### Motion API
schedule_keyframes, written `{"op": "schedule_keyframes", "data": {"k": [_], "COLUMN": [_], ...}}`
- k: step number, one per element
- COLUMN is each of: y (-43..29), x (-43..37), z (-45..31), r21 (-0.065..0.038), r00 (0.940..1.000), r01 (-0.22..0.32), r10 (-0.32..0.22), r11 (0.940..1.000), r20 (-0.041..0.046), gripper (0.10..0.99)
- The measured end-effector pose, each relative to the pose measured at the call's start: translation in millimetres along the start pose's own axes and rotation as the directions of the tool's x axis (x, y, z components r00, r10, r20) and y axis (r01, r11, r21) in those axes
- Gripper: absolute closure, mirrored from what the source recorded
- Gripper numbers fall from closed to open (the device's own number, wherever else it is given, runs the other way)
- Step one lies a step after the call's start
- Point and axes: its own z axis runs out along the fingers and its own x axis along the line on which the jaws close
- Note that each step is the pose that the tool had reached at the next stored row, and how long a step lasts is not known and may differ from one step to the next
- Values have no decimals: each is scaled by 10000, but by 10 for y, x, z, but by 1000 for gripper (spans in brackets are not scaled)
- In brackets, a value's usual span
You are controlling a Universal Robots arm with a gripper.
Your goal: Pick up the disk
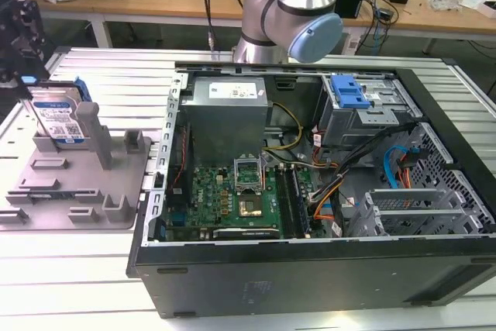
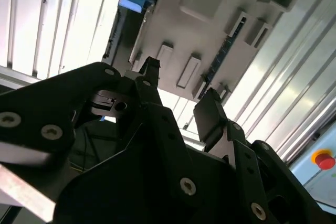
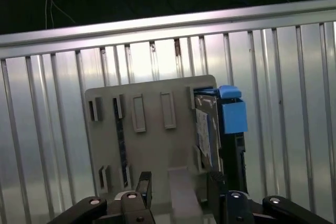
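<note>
**Desk:** What's on your screen?

**Me:** The disk [image 1: 57, 119] stands on edge at the far corner of the fixture [image 1: 85, 191], toward the exterior view's left. It's a flat silver slab with a white-and-blue label on its broad face. A blue plastic rail [image 3: 231, 115] runs along its edge and ends in a squared-off tab.

**Desk:** And the fixture itself?

**Me:** It's matte grey plastic, a flat plate with low rectangular lugs and a few upright posts. One tall post [image 1: 89, 131] sits just beside the disk, on the exterior view's right of it.

**Desk:** How's the claw?

**Me:** Released. In both wrist views I see the claw [image 3: 178, 179] as black jointed metal dotted with screw heads. Its fingers [image 2: 210, 111] are spread and I see nothing between them. It hangs over the fixture and isn't touching the disk.

**Desk:** How much room do you have?

**Me:** The table [image 1: 77, 269] is bright ribbed metal, with long straight slats that run on open past the disk's outer side. On the other side, the open black case [image 1: 310, 273] stands near the fixture's edge with its sheet-metal wall upright. I read that wall as well apart from the disk, with the posts and lugs lying between them. The disk's top edge stands free above the posts around it.
</note>
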Motion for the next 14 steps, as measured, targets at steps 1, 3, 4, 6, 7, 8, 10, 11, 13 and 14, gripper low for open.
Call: {"op": "schedule_keyframes", "data": {"k": [1,3,4,6,7,8,10,11,13,14], "y": [2,16,21,38,46,65,130,162,217,239], "x": [-42,-196,-243,-392,-434,-462,-514,-535,-554,-553], "z": [0,1,2,3,6,10,14,17,22,24], "r21": [0,1,2,1,2,4,5,7,9,9], "r00": [10000,10000,10000,10000,10000,10000,10000,10000,9999,9999], "r01": [-1,-1,-1,0,6,13,31,44,71,92], "r10": [1,1,1,0,-6,-13,-31,-44,-71,-92], "r11": [10000,10000,10000,10000,10000,10000,10000,10000,10000,10000], "r20": [-1,-6,-7,-13,-20,-27,-53,-65,-81,-86], "gripper": [545,545,545,545,545,545,545,545,545,545]}}
